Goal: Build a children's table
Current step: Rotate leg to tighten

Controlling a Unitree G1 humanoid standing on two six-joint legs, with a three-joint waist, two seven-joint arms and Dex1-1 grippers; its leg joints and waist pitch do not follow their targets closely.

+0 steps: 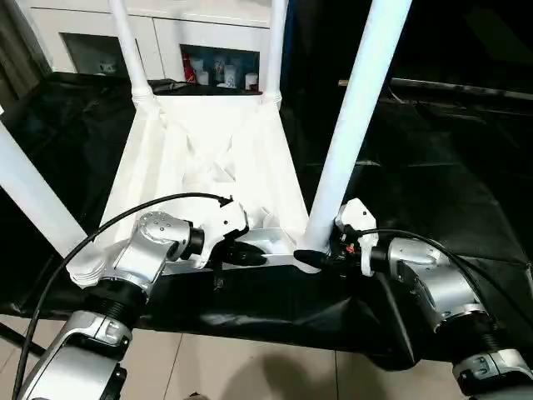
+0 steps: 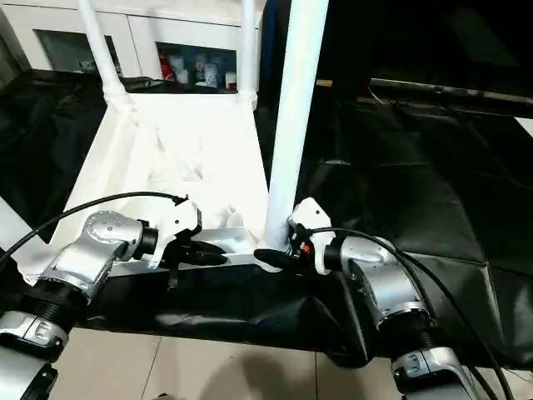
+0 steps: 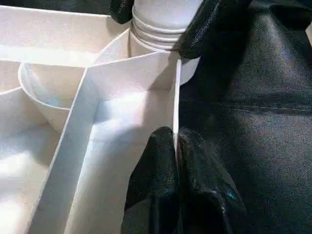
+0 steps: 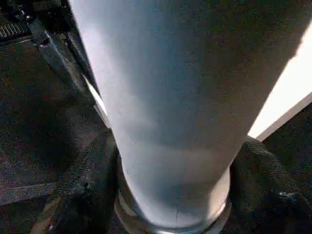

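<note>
Here the left gripper (image 1: 250,254) pinches the table top's (image 1: 208,158) rim, jaws shut; right gripper's (image 1: 312,258) jaws straddle a leg (image 1: 354,125).

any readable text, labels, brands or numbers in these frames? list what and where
None can be read.
Table top and its legs: plain white, no print or marks.
Small items on the cabinet shelf at the back: any labels are too small to read.
Left gripper and right gripper: black fingers, no markings seen.
</note>
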